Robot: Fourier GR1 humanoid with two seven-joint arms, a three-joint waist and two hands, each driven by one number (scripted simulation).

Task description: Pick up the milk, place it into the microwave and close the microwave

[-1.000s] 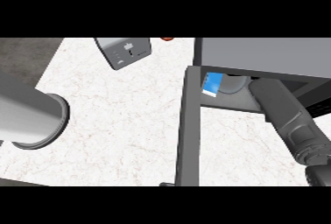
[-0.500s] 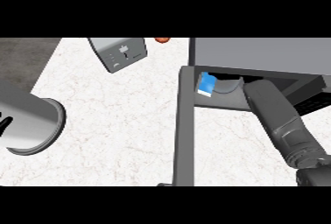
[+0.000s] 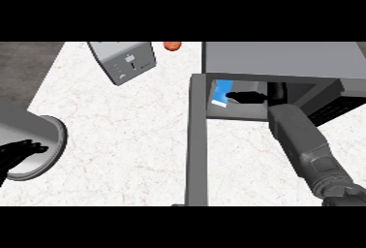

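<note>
One counter (image 3: 129,140) of pale marble carries everything, and one microwave (image 3: 286,60) stands at its far right corner with its door (image 3: 197,140) swung open toward the near edge, seen edge-on as a long grey bar. One toaster-like grey appliance (image 3: 125,60) sits near the far edge, with one small orange thing (image 3: 172,45) just beside it. One milk carton (image 3: 222,93), blue and white, stands inside the microwave cavity at its left side, and the right hand (image 3: 247,97) reaches in with its fingers clear of the carton, to the right of it, having let it go. Such a carton is probably light and fairly stiff yet dentable, best taken across its flat sides about mid-height. One left hand (image 3: 16,154) shows at the left edge, fingers spread and relaxed, holding nothing.
</note>
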